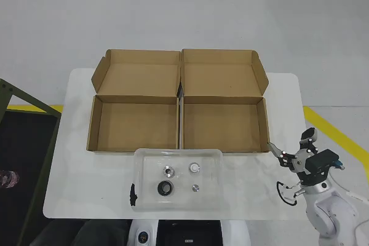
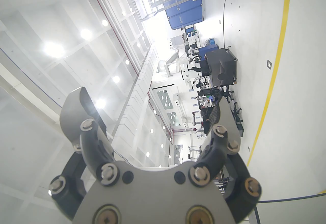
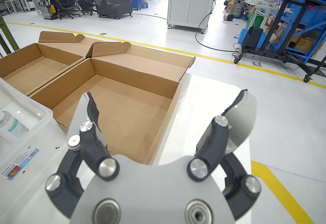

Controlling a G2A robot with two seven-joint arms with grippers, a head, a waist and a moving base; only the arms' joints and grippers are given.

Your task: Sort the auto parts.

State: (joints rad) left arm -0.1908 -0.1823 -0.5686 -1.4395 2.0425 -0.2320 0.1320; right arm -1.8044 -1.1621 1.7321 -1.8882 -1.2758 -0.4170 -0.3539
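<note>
A clear plastic bin (image 1: pixel 178 154) sits at the table's front edge and holds several small parts: a silver ring (image 1: pixel 168 170), a white piece (image 1: pixel 195 166), a black ring (image 1: pixel 165 187) and a small silver piece (image 1: pixel 195 187). Behind it, two cardboard boxes stand side by side with lids folded back, the left box (image 1: pixel 133 126) and the right box (image 1: pixel 221 126), both with bare floors. My right gripper (image 1: pixel 289 139) (image 3: pixel 165 96) is open and holds nothing, near the table's right edge beside the right box (image 3: pixel 122 107). My left gripper (image 2: pixel 150 96) is open, holds nothing and points out across the room.
A small black object (image 1: pixel 133 197) lies against the bin's left front corner. A dark green frame (image 1: pixel 18 123) stands off the table's left side. Bare white table (image 1: pixel 283 184) lies right of the bin. The bin is well to the left of my right gripper.
</note>
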